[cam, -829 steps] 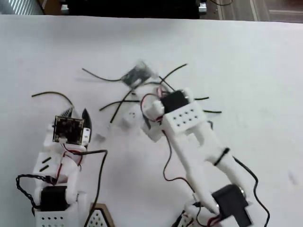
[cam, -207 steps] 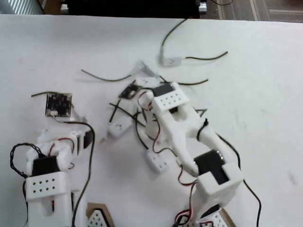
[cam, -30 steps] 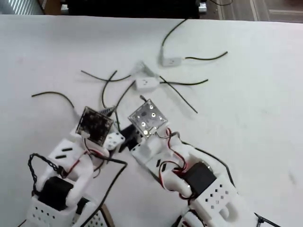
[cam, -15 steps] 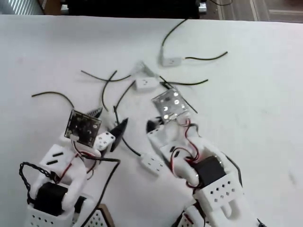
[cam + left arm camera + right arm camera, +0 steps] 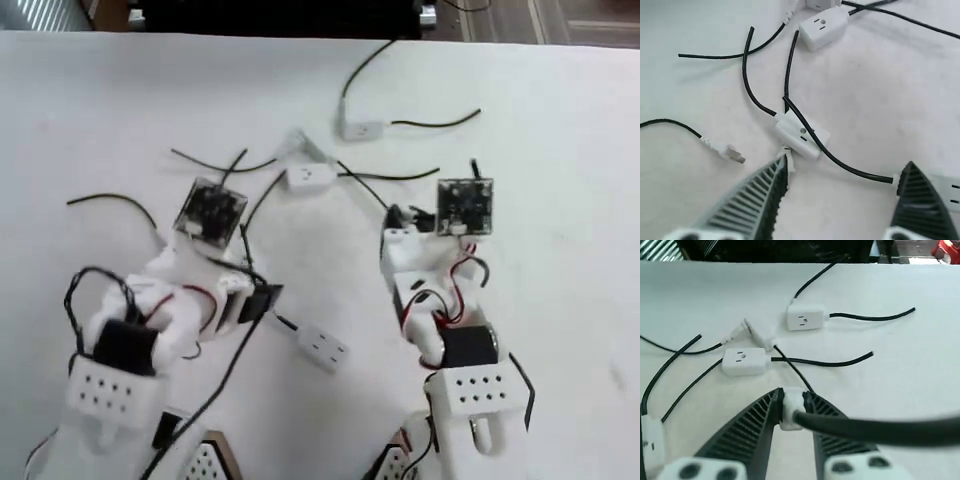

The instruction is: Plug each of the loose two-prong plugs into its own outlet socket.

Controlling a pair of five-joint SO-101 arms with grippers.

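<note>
Above bench (image 5: pixel 560 150): my right pincer (image 5: pixel 792 395) grips loose plug (image 5: pixel 788 409); my left pincer (image 5: pixel 846 165) gapes wide, empty; nearest socket (image 5: pixel 742 361) vacant; insertions seemingly all but one pending.

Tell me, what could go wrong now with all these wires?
The right gripper pinches a plug whose thick cord trails back toward the arm; a pull there might tug the plug crooked. The open left gripper hangs over a socket with a thin black cord lying across it, so closing might grab that cord too.
</note>
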